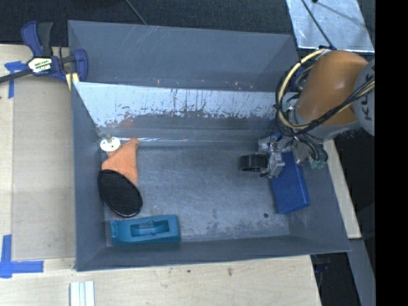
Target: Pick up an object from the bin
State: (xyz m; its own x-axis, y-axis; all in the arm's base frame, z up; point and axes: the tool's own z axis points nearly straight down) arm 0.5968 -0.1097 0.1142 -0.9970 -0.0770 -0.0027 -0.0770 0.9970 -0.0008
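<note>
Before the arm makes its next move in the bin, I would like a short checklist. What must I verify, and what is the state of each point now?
1. Gripper is inside the bin, at its right side: ok.
2. A thing is close by: the blue block lies right beside the gripper: ok.
3. Gripper is centred over that block: not ok, it is at the block's upper left end.
4. No other loose thing touches the block: ok.
5. Something is already held: cannot tell.
6. The black oval thing, orange piece and blue flat box lie apart, at the left: ok.
</note>
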